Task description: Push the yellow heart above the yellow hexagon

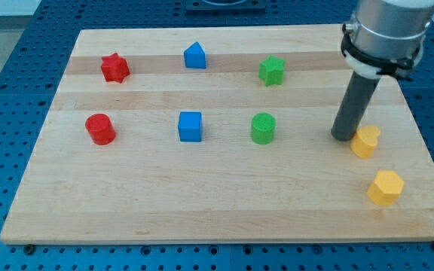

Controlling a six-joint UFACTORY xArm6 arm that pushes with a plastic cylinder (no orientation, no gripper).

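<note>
While my tip (343, 137) touches the yellow heart (365, 141) on its left side, the heart sits near the wooden board's (202, 203) right edge, just above the yellow hexagon (385, 187). Bare wood lies between them and the green cylinder (263, 128). The arm carries only a rod, holding nothing.

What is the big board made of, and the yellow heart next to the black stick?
The board looks like pale wood with a smooth finish: you can see grain stripes. The yellow heart looks like matte plastic, plain colour, though that's a guess. My tip sits just to its left in the view.
</note>
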